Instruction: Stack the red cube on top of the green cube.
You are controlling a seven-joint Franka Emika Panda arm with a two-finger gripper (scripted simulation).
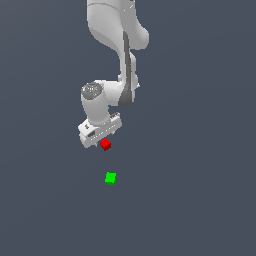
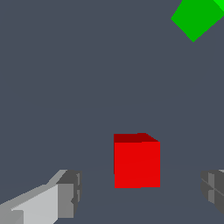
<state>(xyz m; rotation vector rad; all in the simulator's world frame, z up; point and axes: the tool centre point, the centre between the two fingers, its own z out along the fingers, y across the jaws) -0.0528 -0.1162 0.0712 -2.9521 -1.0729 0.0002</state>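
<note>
Exterior view, left to right: we see the white arm (image 1: pixel 117 45) coming down from the top centre of the frame, wrist bent toward the left. The gripper (image 1: pixel 102 141) sits just left of centre, low over the dark grey floor (image 1: pixel 200 200). The red cube (image 1: pixel 105 145) is at its lower right edge (we can't tell from here if they touch). The green cube (image 1: pixel 111 178) lies below it in the frame, apart from both, nothing on it.

Wrist view: 2 grey fingers (image 2: pixel 68 192) spread wide, 1 on each side of the red cube (image 2: pixel 137 161), clear gaps both sides, so nothing is gripped. The green cube (image 2: pixel 197 17) is partly cut off at the frame edge.
</note>
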